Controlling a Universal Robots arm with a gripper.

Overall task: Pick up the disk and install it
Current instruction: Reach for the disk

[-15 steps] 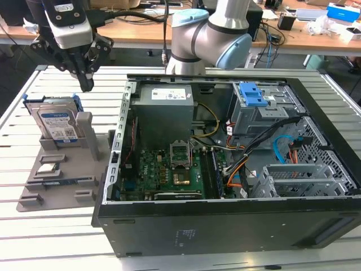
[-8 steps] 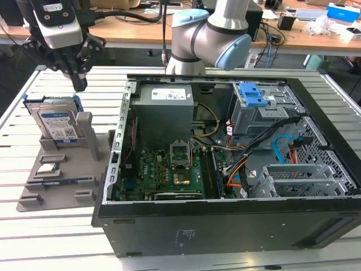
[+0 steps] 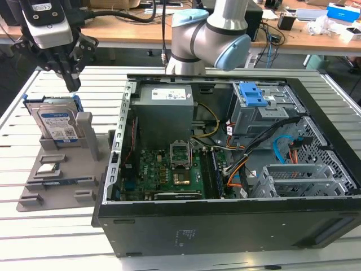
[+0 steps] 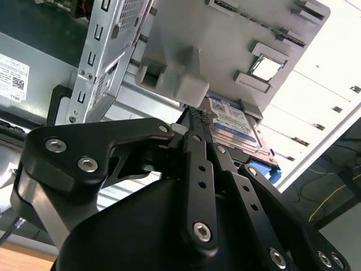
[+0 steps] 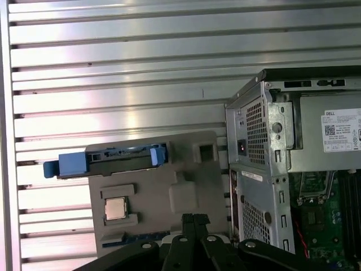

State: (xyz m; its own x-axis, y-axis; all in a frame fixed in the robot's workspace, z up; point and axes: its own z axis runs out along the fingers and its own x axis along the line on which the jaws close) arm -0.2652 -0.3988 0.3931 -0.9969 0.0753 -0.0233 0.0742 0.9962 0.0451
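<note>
The disk (image 3: 56, 123) is a silver hard drive with a white-and-blue label in a blue carrier. It stands on edge in a slot of the grey holder (image 3: 59, 189) at the exterior view's left. My gripper (image 3: 72, 84) hangs just above the disk's top edge, apart from it, with its black fingers shut together and nothing between them. In the second wrist view the fingertips (image 4: 194, 116) point toward the disk's label (image 4: 237, 127). In the first wrist view the disk (image 5: 115, 160) shows edge-on beyond the gripper (image 5: 194, 217).
A small square processor chip (image 3: 48, 167) lies on the grey holder. The open computer case (image 3: 225, 226) stands beside it, with a power supply (image 3: 163, 113), motherboard, cables and a drive cage with a blue latch (image 3: 252, 95). My arm's base (image 3: 208, 34) rises behind the case.
</note>
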